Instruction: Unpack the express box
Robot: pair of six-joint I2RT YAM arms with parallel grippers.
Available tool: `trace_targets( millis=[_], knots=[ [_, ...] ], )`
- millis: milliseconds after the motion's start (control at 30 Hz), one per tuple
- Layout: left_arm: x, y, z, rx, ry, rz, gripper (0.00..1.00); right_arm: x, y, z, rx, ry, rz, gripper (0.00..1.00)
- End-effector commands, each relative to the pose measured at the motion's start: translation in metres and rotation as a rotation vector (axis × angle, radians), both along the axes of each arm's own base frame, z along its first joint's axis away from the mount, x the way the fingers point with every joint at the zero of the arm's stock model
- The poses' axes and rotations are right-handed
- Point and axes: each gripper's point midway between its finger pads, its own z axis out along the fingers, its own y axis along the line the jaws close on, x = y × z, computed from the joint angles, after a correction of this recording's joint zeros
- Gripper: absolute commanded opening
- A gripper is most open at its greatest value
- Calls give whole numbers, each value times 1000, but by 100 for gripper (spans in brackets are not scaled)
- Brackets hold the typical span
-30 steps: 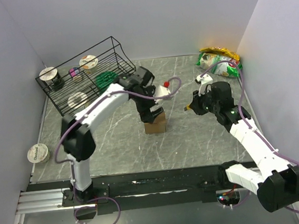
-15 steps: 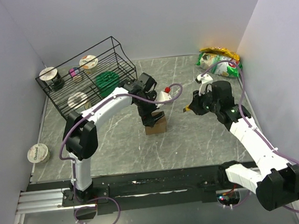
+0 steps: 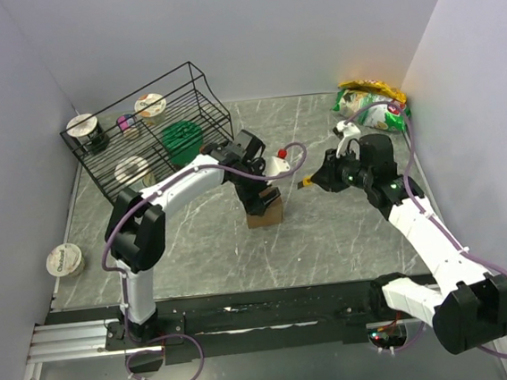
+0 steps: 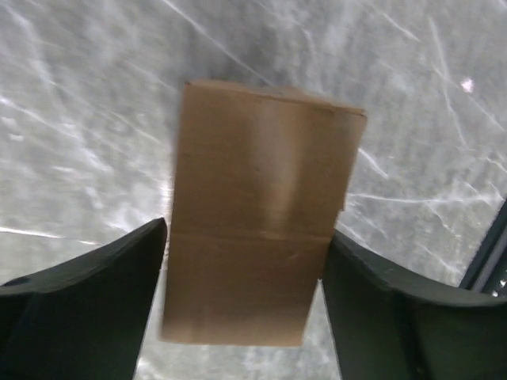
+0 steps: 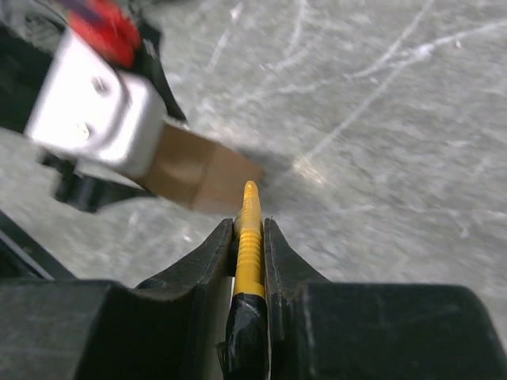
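Note:
The express box (image 3: 266, 212) is a small brown carton standing on the marble table's middle. My left gripper (image 3: 259, 197) reaches down over it from above. In the left wrist view the box (image 4: 261, 229) fills the gap of the left gripper (image 4: 245, 232), and both black fingers (image 4: 119, 277) stand at its sides, not yet gripping it. My right gripper (image 3: 320, 180) hovers to the right of the box, apart from it. It is shut on a yellow and black knife (image 5: 250, 253) whose tip points left at the box (image 5: 202, 174).
A black wire rack (image 3: 192, 95) at the back left holds cups and a green lid. A green snack bag (image 3: 367, 107) lies in the back right corner. One cup (image 3: 63, 259) stands near the left wall.
My left gripper has come down over the box and its jaws have begun to close. My right gripper with the knife has shifted a little left, toward the box.

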Motion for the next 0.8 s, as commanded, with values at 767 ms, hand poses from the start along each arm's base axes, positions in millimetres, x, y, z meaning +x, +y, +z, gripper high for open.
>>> trace_targets(
  millis=[767],
  knots=[
    [-13,24,19,-193,-171,215,59,33,37,-6,467,226,-146,0]
  ],
)
